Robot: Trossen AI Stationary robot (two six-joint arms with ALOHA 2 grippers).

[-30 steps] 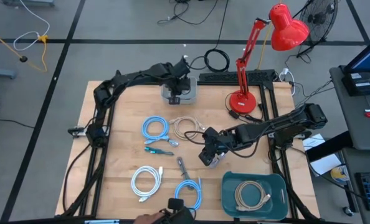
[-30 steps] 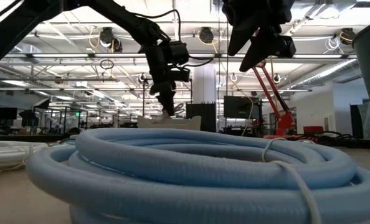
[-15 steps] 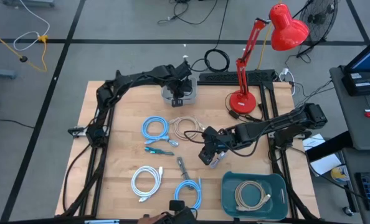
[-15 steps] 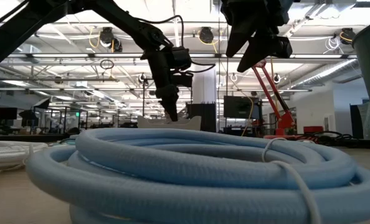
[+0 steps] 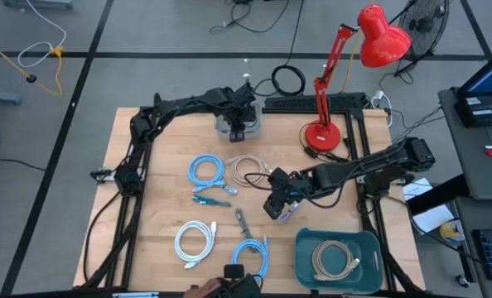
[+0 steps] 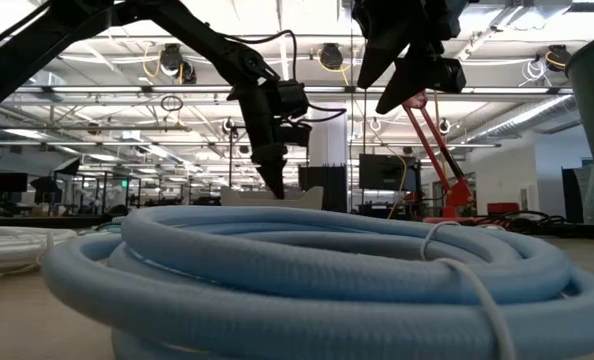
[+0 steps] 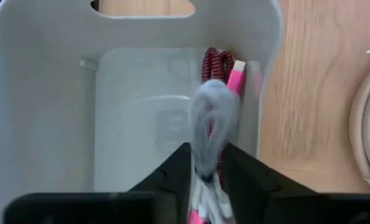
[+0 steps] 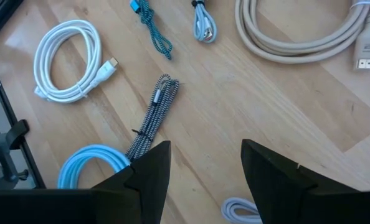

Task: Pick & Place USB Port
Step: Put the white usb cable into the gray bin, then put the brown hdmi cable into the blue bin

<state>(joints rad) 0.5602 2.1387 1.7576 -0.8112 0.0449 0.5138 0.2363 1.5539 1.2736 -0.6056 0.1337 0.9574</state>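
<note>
The left claw [image 5: 239, 126] hangs over a small grey bin [image 5: 238, 124] at the far side of the worktop [image 5: 159, 190]. In the left wrist view its two fingers [image 7: 172, 177] stand slightly apart with a bundled cable between them: a red-and-black braided cable [image 7: 217, 68] with a pink plug, and a pale grey loop in front of it. Whether the fingers grip the bundle or have let it go, I cannot tell. The bundle lies inside the bin [image 7: 60, 93], against the wall on the side nearest the bare wood.

The right claw [image 5: 281, 207] hovers above the middle of the worktop, empty, with its two fingers [image 8: 149, 171] about half open. Below and around it lie loose cables, counted from the high view: two light blue coils [image 5: 205, 171] [image 5: 251, 255], one white coil [image 5: 194, 241], one beige coil [image 5: 244, 169], one teal braided cable [image 5: 209, 199], and one black-and-white braided cable [image 5: 243, 222] just beside the claw. Near that claw, toward the front edge, sits one teal tray [image 5: 370, 248] holding a second beige coil [image 5: 333, 260].

One red desk lamp [image 5: 325, 132] stands at the far edge, beyond the right claw.
</note>
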